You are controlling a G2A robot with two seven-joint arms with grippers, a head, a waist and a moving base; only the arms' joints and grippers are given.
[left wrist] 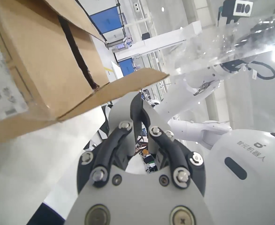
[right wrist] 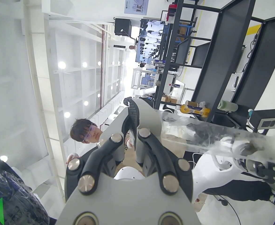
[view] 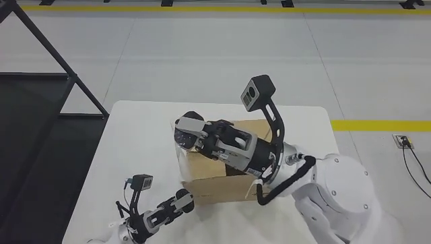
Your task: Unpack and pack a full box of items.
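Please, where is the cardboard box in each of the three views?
Top view: cardboard box at the white table's middle, under the right arm.
Left wrist view: box upper left, one flap open.
Right wrist view: perhaps the tan patch behind the right gripper; cannot tell.
Shared landmark: the right arm's wrist camera, top and left wrist views.

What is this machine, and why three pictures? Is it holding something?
It is a robot with two arms, each ending in a pincher called a gripper. One picture looks down from above; the other two come from cameras on its wrists. On the white table stands an open cardboard box. The left gripper, beside the box, is shut and empty. The right gripper, over the box's edge, is shut too; clear plastic shows beside it, but I cannot tell whether it holds that.
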